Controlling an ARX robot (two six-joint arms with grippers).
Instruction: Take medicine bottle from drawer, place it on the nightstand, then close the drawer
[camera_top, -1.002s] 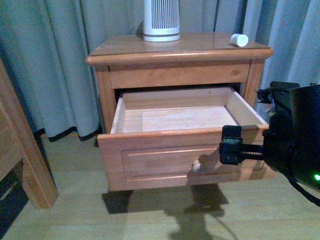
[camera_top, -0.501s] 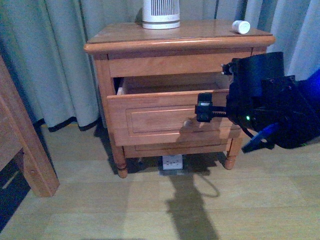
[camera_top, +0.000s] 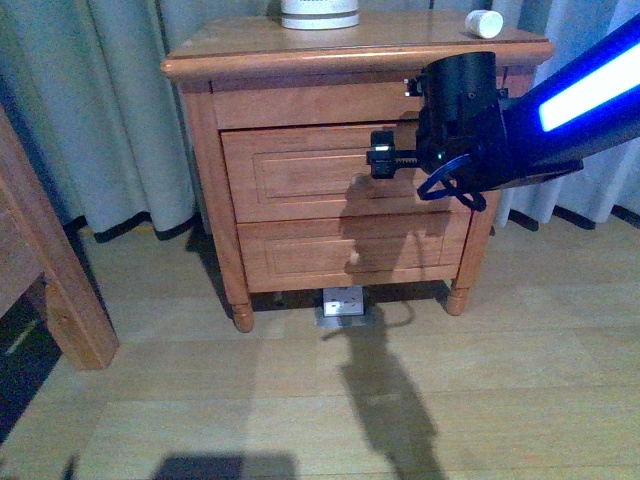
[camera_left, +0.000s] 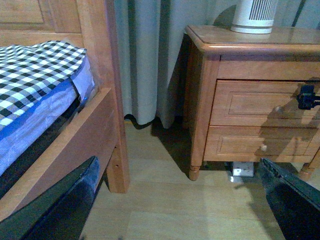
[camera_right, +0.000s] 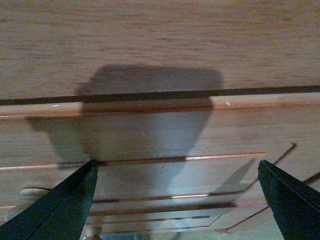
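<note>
Right tool (camera_top: 378, 160) spread, against the closed drawer (camera_top: 300, 170), glossy honey-brown wood; small white cylindrical bottle (camera_top: 484, 23) lies on nightstand (camera_top: 240, 45) top, far right.

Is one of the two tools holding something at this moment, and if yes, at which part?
Nothing is held. The right tool is open against the drawer front, fingers empty. The left tool is open too, over the floor. The medicine bottle lies on the nightstand.
</note>
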